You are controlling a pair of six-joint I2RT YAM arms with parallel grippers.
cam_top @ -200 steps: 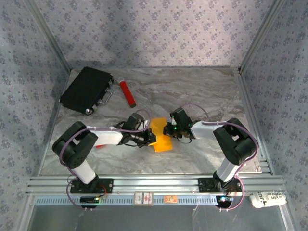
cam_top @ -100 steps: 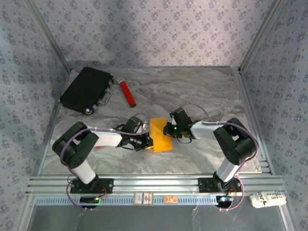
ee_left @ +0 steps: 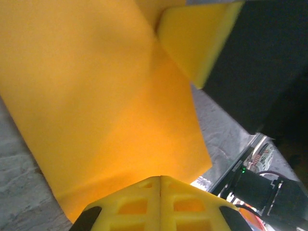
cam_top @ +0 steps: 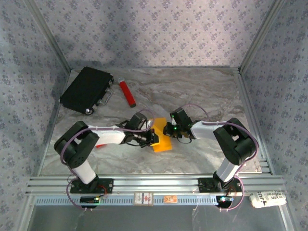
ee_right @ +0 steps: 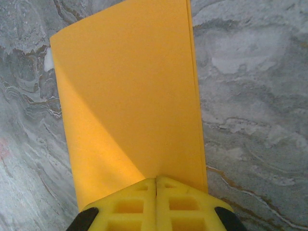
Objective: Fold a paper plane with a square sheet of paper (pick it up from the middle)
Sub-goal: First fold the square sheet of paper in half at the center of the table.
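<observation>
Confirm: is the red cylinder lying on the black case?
No, the red cylinder lies on the table beside the black case.

The square sheet of paper (cam_top: 163, 143) is orange-yellow, the table (cam_top: 202, 91) grey-marbled.

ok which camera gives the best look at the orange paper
Right wrist: the paper shows most of its surface, both side edges clear against the table. Left wrist crops it close; top external shows it small, partly under the left gripper and right gripper.

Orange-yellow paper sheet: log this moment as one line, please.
step: folding | thin orange-yellow paper sheet: folded over, rectangular | left gripper: shut on sheet | right gripper: shut on sheet, opposite side
</observation>
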